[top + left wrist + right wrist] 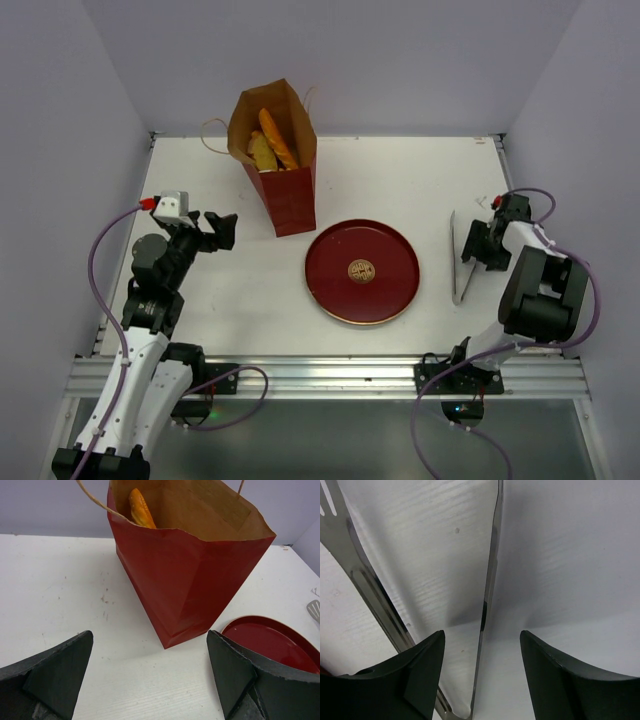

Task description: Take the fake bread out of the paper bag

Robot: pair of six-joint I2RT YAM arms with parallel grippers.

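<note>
Sitting in the bag: the fake bread (272,142), orange-golden loaves leaning together inside the brown mouth. From the left wrist view only one orange loaf peeks over the rim.
Paper bag: the paper bag (285,195) stands upright toward the back of the table (420,170), left of centre. It's red on the lower outside and brown kraft up top, with the mouth gaping.
Plate: a round red plate (330,275) sits in front of the bag and to its right, close but not touching. It has a small gold emblem (360,270) in its middle.
Left gripper: the left gripper (218,230) is released, fingers spread wide with nothing between them. It's aimed at the bag's red side from the left and clearly apart from it.
Right gripper: the right gripper (478,245) is way over on the right side of the table, down at a pair of metal tongs (458,270). Its fingers stand apart with one thin tong arm running between them. Neither finger seems to pinch it, so I'd call it not grasping.
Tongs: they lie on the table right of the plate, not touching it.
</note>
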